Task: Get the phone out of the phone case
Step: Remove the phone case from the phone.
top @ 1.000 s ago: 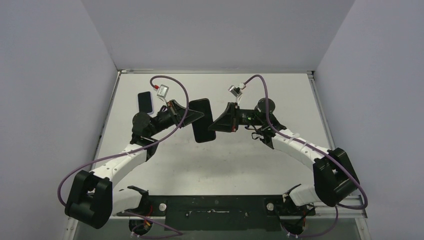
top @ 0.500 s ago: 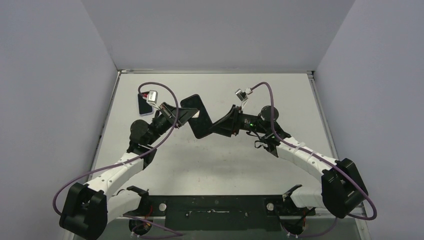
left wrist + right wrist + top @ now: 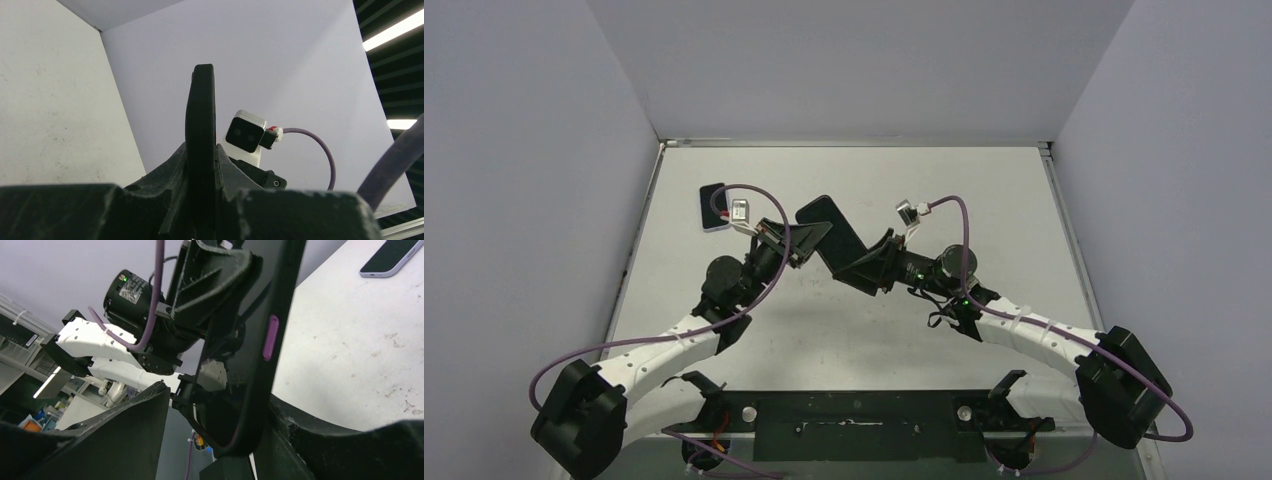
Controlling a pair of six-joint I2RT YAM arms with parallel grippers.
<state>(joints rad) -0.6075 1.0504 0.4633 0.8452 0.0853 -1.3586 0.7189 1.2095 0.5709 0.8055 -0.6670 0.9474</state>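
The black phone case (image 3: 834,232) hangs tilted above the middle of the table. My left gripper (image 3: 807,238) is shut on its left edge, and the left wrist view shows that edge (image 3: 200,100) pinched between the jaws of the left gripper (image 3: 201,150). My right gripper (image 3: 871,265) is open around the case's lower end. In the right wrist view the case (image 3: 280,295), with a purple side button (image 3: 270,337), rests against one finger (image 3: 300,430) and looks hollow. A phone (image 3: 714,206) with a pale rim lies flat at the back left (image 3: 392,255).
White walls close the table (image 3: 984,200) on three sides. Purple cables loop over both wrists. The right arm's wrist camera (image 3: 245,132) shows just past the case.
The right gripper has opened, having been shut on the case. Both wrists have shifted toward the near side, and the case has turned from upright to a diagonal tilt.
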